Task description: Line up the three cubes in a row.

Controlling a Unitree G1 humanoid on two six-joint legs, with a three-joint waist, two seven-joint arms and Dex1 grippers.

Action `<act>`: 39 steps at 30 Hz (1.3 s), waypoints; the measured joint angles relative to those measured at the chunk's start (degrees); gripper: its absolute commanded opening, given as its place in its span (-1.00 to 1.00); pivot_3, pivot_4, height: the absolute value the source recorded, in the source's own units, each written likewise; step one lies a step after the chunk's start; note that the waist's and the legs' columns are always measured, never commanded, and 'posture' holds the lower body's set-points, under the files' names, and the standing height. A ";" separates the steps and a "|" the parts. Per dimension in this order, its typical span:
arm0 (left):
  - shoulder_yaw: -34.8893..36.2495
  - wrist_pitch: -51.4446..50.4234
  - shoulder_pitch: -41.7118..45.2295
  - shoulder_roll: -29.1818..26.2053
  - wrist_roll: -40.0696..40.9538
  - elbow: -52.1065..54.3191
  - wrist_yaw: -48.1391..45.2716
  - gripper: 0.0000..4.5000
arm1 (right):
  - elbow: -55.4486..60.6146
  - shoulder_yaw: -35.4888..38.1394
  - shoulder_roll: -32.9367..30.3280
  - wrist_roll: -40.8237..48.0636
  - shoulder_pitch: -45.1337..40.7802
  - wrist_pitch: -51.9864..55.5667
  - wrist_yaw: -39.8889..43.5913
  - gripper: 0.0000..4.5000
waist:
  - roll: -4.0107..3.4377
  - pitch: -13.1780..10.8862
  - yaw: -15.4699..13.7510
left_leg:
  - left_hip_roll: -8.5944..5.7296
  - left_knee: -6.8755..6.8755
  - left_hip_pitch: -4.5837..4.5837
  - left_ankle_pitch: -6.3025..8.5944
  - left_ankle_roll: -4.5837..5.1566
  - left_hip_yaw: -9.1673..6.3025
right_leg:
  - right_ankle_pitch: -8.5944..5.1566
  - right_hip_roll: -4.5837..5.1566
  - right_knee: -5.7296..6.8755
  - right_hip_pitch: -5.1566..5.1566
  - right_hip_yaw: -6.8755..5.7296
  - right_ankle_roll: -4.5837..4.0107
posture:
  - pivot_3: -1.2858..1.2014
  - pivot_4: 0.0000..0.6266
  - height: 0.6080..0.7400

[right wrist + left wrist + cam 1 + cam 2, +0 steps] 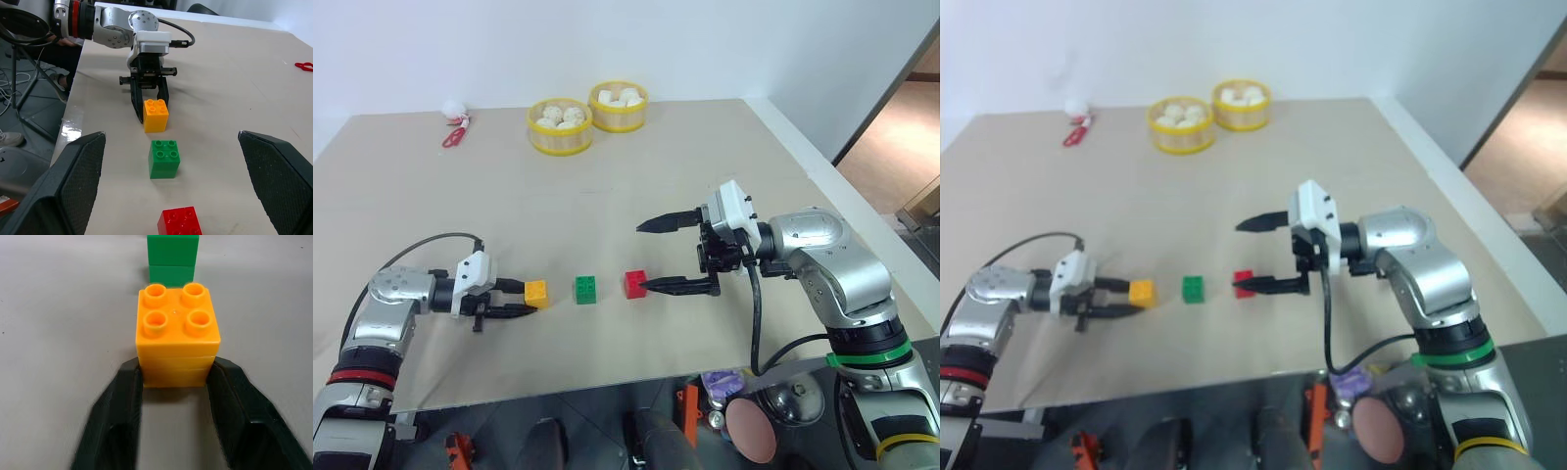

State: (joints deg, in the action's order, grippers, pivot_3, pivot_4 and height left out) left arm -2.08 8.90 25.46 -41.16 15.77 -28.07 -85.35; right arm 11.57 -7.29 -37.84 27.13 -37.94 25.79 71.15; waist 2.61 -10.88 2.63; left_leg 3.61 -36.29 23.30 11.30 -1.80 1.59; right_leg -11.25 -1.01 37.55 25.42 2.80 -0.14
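Three cubes sit in a line near the table's (pixel 636 176) front edge, running left to right: the orange-yellow cube (pixel 535 293), the green cube (pixel 585 289), and the red cube (pixel 635 283), each a small gap apart from the next. The left gripper (pixel 516 298) lies low on the table, pointing toward the right edge, with its two black fingers (pixel 120 406) straddling the orange-yellow cube's near end; in the left wrist view the tips stand right against the cube's sides, and whether they press or have just let go I cannot tell. The right gripper (pixel 651 255) faces the other way, spread wide: one finger in the air above, the lower one also well above the table and the red cube, holding nothing. Up at the far edge stand two yellow baskets (pixel 560 143) of white balls, and toward the far left corner a small white toy (pixel 453 111) with a red piece.
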 measured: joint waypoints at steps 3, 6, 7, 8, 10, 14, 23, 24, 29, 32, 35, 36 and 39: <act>-0.05 -0.74 -0.01 -0.05 0.09 0.38 -0.36 0.87 | -0.03 0.00 0.00 -0.02 -0.16 -0.05 -0.03 1.00 | 0.00 0.00 -0.03 | 0.00 0.00 0.00 0.00 0.00 -0.01 | 0.00 0.00 0.00 0.00 0.00 0.00 | 0.03 -0.52 1.00; 0.23 -0.99 -0.01 -0.05 0.23 0.48 0.45 0.99 | -0.04 0.00 0.00 -0.02 -0.34 -0.09 -0.03 1.00 | 0.00 0.00 -0.02 | 0.00 -0.01 0.00 0.00 0.00 0.00 | 0.00 0.00 0.00 0.00 0.00 0.00 | 0.03 -0.52 1.00; 0.29 -1.36 -0.01 -0.06 0.44 0.56 0.41 0.99 | -0.09 0.00 0.00 -0.02 -0.36 -0.09 -0.03 1.00 | 0.00 0.00 -0.02 | 0.00 -0.01 0.00 0.00 0.00 0.00 | 0.00 0.01 0.00 0.00 0.01 0.00 | 0.03 -0.52 1.00; 0.30 -1.51 -0.07 -0.16 0.51 0.60 0.35 0.99 | -0.32 0.00 0.00 -0.03 -0.46 -0.11 -0.02 1.00 | 0.00 0.00 -0.02 | 0.00 -0.01 0.00 0.00 0.00 0.00 | 0.00 0.00 0.00 0.00 0.01 0.00 | 0.03 -0.52 1.00; 0.38 -1.33 -0.30 -0.33 0.50 0.59 0.52 0.99 | -0.70 0.00 0.00 -0.03 -0.82 -0.12 -0.01 1.00 | 0.00 0.00 -0.01 | 0.00 -0.01 0.00 0.00 0.00 0.01 | 0.00 0.01 0.00 0.01 0.01 0.00 | 0.03 -0.52 1.00; 1.96 -0.58 -1.16 -1.95 0.50 0.38 1.66 0.99 | -0.84 0.00 0.00 -0.01 -1.46 -0.18 0.19 1.00 | 0.00 0.00 0.01 | 0.03 0.01 0.01 0.01 0.01 -0.01 | 0.02 -0.02 0.00 0.01 -0.01 0.03 | 0.03 -0.52 1.00; 13.83 -8.47 -11.66 -9.40 7.16 7.40 4.98 0.99 | -6.10 0.54 -1.76 -0.95 -1.98 -2.08 1.75 1.00 | -0.01 -0.01 0.17 | 0.06 0.03 0.01 0.02 0.01 0.08 | -0.13 0.08 -0.01 0.06 -0.01 -0.21 | 0.03 -0.52 1.00; 15.30 -10.87 -13.11 -9.58 8.47 9.31 5.78 0.99 | -7.31 0.80 -2.22 -1.43 -2.04 -2.48 1.70 1.00 | -0.02 -0.02 0.13 | 0.04 0.03 0.01 0.02 0.01 0.08 | -0.14 0.13 -0.01 0.06 -0.03 -0.22 | 0.03 -0.52 1.00; 24.37 -25.05 -16.05 -8.72 14.84 19.13 19.78 0.99 | -14.55 1.86 -2.25 -4.23 -3.00 -5.91 -1.03 1.00 | -0.03 -0.02 -0.14 | 0.05 0.01 0.00 0.00 0.04 0.06 | -0.13 0.18 0.00 0.00 -0.18 -0.20 | 0.03 -0.52 1.00; 26.67 -30.00 -16.76 -5.29 15.14 23.73 30.43 0.99 | -18.76 4.05 -0.56 -7.42 -3.17 -8.61 -7.80 1.00 | -0.02 -0.01 -0.03 | 0.02 0.00 -0.03 0.00 0.04 0.14 | -0.09 0.22 -0.02 -0.04 -0.12 -0.14 | 0.03 -0.52 1.00; 28.03 -33.67 -18.03 2.73 14.12 29.46 44.72 0.99 | -20.47 6.81 2.91 -9.85 -1.61 -7.89 -18.03 1.00 | 0.01 0.01 0.03 | 0.03 0.03 0.02 0.00 0.04 0.21 | 0.10 0.22 -0.04 -0.01 -0.03 0.17 | 0.03 -0.52 1.00; 28.85 -35.25 -18.40 5.93 14.83 31.98 48.81 0.99 | -19.82 7.71 4.12 -10.22 0.06 -7.44 -20.64 1.00 | 0.10 0.06 -0.05 | 0.03 0.03 0.03 0.01 0.01 0.14 | 0.06 0.21 -0.04 -0.05 -0.03 0.23 | 0.03 -0.52 1.00; 29.83 -41.84 -19.55 12.65 18.12 37.83 59.40 0.99 | -19.25 8.01 8.17 -11.14 4.62 -5.16 -27.84 1.00 | 0.15 0.09 -0.07 | 0.03 0.03 0.10 0.05 -0.04 0.11 | 0.04 0.19 -0.03 0.00 -0.01 0.27 | 0.03 -0.52 1.00</act>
State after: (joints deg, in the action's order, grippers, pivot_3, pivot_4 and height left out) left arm 27.76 -32.94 5.90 -28.51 33.89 9.76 -25.95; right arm -7.67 0.73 -29.67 15.99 -33.32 20.63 43.31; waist 2.75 -10.79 2.56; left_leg 3.63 -36.25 23.40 11.34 -1.84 1.70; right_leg -11.21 -0.82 37.52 25.43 2.79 0.14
